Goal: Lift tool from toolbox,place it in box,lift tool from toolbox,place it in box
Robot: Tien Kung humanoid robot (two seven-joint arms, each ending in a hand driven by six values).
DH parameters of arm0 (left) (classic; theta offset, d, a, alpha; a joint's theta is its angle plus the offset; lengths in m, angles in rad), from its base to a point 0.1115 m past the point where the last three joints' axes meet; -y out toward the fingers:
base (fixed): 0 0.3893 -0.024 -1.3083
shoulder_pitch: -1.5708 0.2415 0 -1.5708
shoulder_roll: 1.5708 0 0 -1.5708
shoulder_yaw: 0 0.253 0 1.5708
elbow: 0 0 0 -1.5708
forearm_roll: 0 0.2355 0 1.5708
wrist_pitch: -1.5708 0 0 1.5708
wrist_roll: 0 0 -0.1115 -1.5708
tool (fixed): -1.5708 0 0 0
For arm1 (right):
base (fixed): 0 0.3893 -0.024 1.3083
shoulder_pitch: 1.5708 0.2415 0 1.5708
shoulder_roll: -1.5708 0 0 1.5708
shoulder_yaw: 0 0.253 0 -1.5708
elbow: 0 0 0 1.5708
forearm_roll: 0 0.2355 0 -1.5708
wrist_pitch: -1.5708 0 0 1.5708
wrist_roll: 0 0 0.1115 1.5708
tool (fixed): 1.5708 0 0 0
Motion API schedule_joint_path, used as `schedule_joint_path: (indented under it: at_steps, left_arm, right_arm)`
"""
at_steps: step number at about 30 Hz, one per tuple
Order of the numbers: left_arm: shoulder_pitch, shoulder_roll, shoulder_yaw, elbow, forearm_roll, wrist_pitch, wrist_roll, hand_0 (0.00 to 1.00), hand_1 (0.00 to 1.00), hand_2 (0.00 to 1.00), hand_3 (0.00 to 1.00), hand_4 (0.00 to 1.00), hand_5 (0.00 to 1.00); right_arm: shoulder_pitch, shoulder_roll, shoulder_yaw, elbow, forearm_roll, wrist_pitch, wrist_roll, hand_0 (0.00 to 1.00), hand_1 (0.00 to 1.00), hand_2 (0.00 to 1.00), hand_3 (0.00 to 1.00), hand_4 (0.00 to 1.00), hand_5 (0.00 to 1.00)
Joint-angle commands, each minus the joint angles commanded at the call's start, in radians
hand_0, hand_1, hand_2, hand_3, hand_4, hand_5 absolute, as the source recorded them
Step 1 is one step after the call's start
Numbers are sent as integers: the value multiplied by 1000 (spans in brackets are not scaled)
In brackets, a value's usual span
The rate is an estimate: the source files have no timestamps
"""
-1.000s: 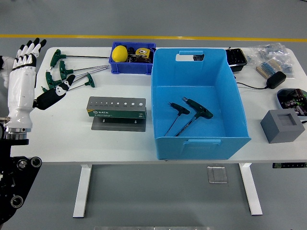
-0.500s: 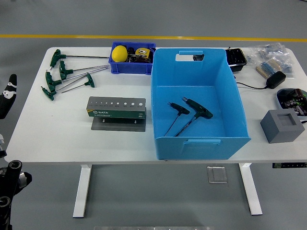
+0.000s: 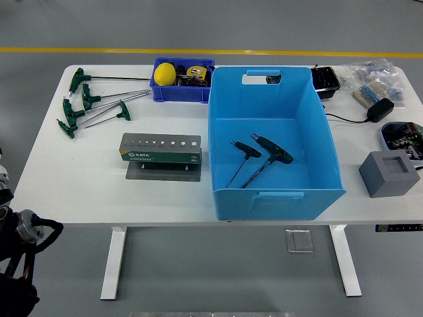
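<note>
A large blue box stands on the white table, right of centre. Two dark T-handle tools lie on its floor, one to the left and one to the right, their shafts pointing toward the near wall. The grey-green tool holder sits left of the box with its slots empty. Several green T-handle wrenches lie loose at the far left of the table. Only a black part of my left arm shows, below the table's near left corner; its hand is out of the picture. My right arm is not visible.
A small blue bin with a yellow ball and a tape measure stands behind the holder. A grey block, a black adapter with its cable, a black tray and bagged parts crowd the right side.
My left hand, raised open over the wrenches a second ago, has pulled back off the table's left edge and dropped out of the picture. The tools have not moved.
</note>
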State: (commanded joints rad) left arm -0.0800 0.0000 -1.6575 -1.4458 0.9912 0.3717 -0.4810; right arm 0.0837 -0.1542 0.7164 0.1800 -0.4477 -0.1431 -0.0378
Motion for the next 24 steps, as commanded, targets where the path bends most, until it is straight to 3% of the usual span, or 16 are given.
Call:
schedule_joint_path:
  at_steps: [5, 6, 11, 12, 15, 17, 18, 21, 23, 24]
  left_arm:
    - [6, 0, 23, -51, -201, 0, 73, 696, 690, 742, 687, 894, 697]
    - [8, 0, 28, -61, -228, -2, 89, 422, 482, 553, 617, 877, 658]
    - [15, 0, 68, -130, -342, -59, 170, 422, 482, 553, 617, 877, 658]
    - [14, 0, 75, -145, -370, -68, 184, 235, 208, 262, 469, 960, 651]
    - [11, 1, 90, -183, -436, -93, 211, 235, 208, 262, 469, 960, 651]
    - [8, 5, 95, -203, -440, -104, 226, 235, 208, 262, 469, 960, 651]
    - [6, 8, 99, -214, -427, -104, 232, 151, 89, 133, 227, 998, 555]
    - [0, 19, 111, -241, -413, -89, 230, 151, 89, 133, 227, 998, 555]
    - [-4, 27, 125, -264, -415, -53, 222, 151, 89, 133, 227, 998, 555]
    - [-5, 30, 131, -272, -408, -34, 217, 92, 2, 19, 111, 998, 391]
  right_arm:
    - [3, -1, -1, 0, 0, 0, 1, 612, 560, 683, 751, 972, 933]
    - [3, -1, -2, 0, 0, 0, 1, 612, 560, 684, 751, 972, 933]
    - [4, -4, -11, 0, 5, 1, 1, 612, 560, 684, 751, 972, 933]
    - [4, -3, -10, 0, 5, 1, 1, 612, 562, 684, 751, 972, 933]
    - [4, -3, -10, 0, 4, 1, 0, 612, 562, 684, 751, 972, 933]
    - [4, -4, -11, 0, 4, 1, 1, 612, 562, 684, 751, 972, 933]
    - [4, -4, -9, 0, 1, 1, 1, 612, 561, 684, 752, 973, 934]
    - [5, -5, -9, 0, 0, 1, 1, 612, 561, 684, 752, 973, 934]
    - [7, -6, -11, 0, 0, 1, 2, 612, 561, 684, 752, 973, 934]
    - [7, -7, -12, 0, 0, 2, 2, 612, 561, 684, 752, 973, 934]
